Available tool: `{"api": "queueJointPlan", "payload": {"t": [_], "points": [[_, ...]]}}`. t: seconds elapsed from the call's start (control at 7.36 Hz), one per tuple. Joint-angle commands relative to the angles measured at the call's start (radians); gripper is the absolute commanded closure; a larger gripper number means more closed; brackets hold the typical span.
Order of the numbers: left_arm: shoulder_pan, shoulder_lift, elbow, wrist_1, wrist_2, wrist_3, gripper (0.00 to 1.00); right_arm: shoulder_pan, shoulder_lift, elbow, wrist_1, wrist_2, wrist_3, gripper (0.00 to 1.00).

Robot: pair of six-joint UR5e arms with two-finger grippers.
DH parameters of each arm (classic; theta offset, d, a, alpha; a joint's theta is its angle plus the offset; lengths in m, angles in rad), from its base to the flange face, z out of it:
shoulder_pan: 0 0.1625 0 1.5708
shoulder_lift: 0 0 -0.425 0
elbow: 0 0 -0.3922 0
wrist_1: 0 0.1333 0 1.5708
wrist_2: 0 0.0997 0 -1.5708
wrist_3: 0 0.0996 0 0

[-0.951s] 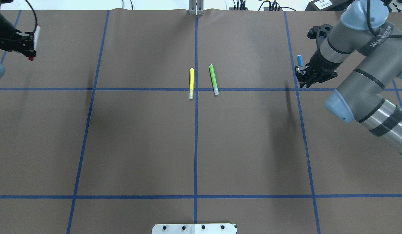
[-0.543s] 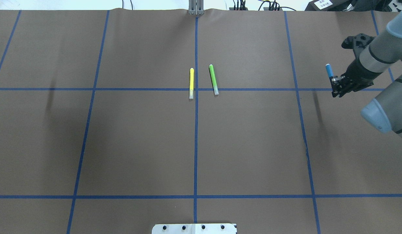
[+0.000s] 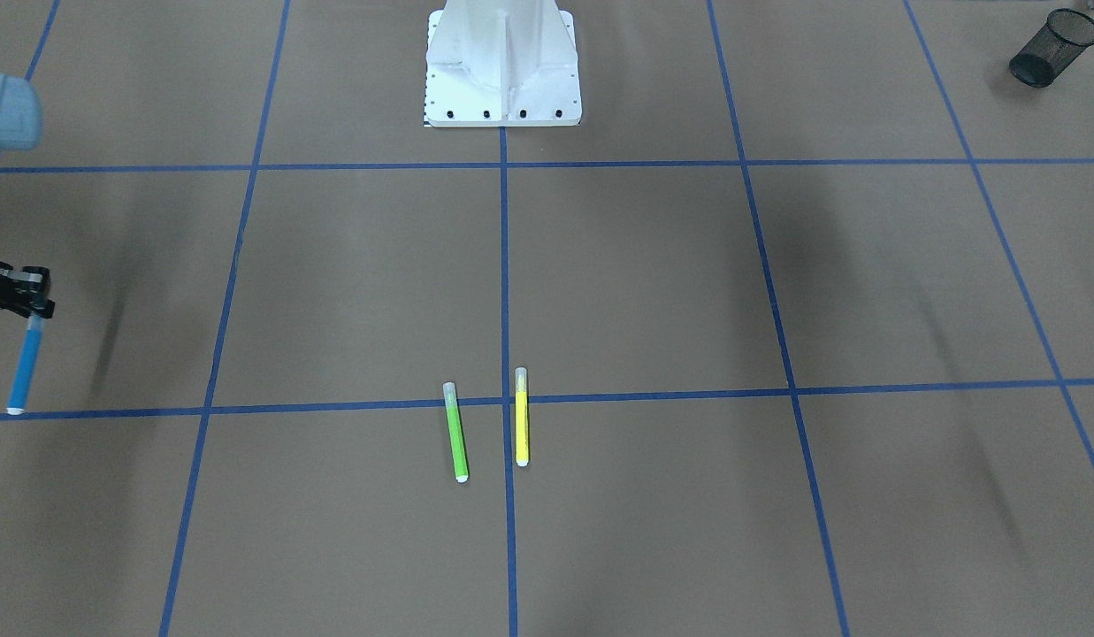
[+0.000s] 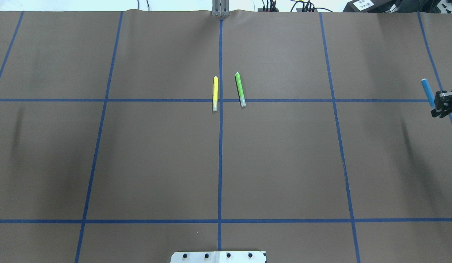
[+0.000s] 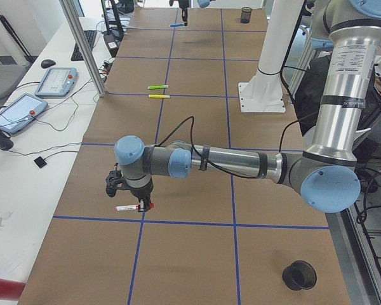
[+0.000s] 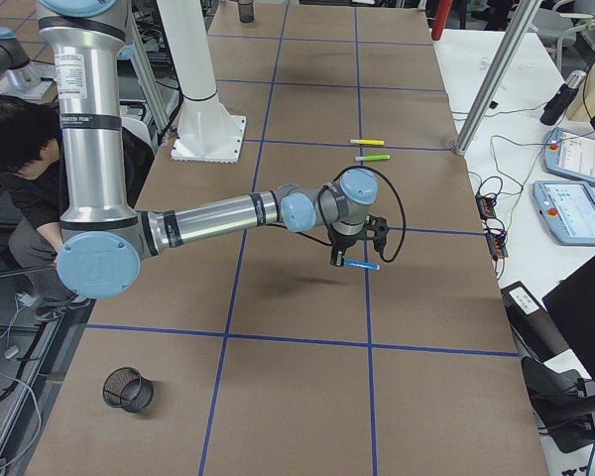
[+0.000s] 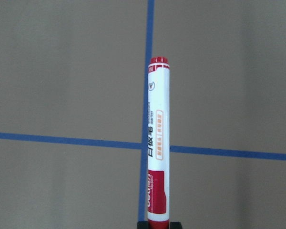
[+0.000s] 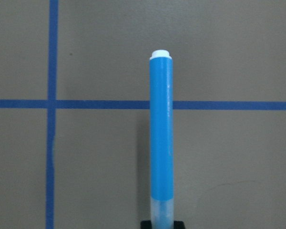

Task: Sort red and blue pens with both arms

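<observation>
Presently, cups: left cup (image 5: pixel 300 274) and right cup (image 6: pixel 127 389) stand toward opposite ends of the table (image 4: pixel 156 164); contents cannot be told.
Left gripper (image 5: pixel 141 202): pinches the marker (image 7: pixel 157 143) at its red cap end, held level above the table, well apart from the left cup.
Right gripper (image 4: pixel 439 106): clamped on the blue pen (image 4: pixel 426 90) at its clear cap, at the overhead view's right edge.
Centre: yellow pen (image 4: pixel 215 93) and green pen (image 4: pixel 240 89) lie side by side, apart, both crossing a tape line (image 4: pixel 156 100).
Change: right gripper and blue pen have shifted further right; the marker's tip has left the overhead view; the centre pens are unmoved.
</observation>
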Motion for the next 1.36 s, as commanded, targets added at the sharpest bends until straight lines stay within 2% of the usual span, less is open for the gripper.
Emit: {"api": "queueJointPlan", "payload": {"t": [0.0,0.14,0.27,0.68,0.95,1.22], "points": [[-0.054,-0.002,-0.052,0.148,0.071,0.143,1.0,0.083,-0.032,0.011,-0.14,-0.048,-0.273,1.0],[-0.053,0.007,-0.055,0.149,0.074,0.186,1.0,0.108,-0.023,0.011,-0.242,-0.138,-0.414,1.0],[-0.053,0.027,-0.053,0.151,0.074,0.213,1.0,0.124,-0.027,0.013,-0.337,-0.174,-0.518,1.0],[-0.051,0.131,-0.055,0.151,0.074,0.279,1.0,0.192,-0.109,0.01,-0.523,-0.162,-0.687,1.0],[-0.051,0.186,-0.052,0.163,0.076,0.372,1.0,0.279,-0.11,0.037,-0.803,-0.162,-0.894,1.0],[-0.054,0.188,-0.052,0.296,0.076,0.374,1.0,0.309,-0.11,0.034,-1.004,-0.174,-0.932,1.0]]}}
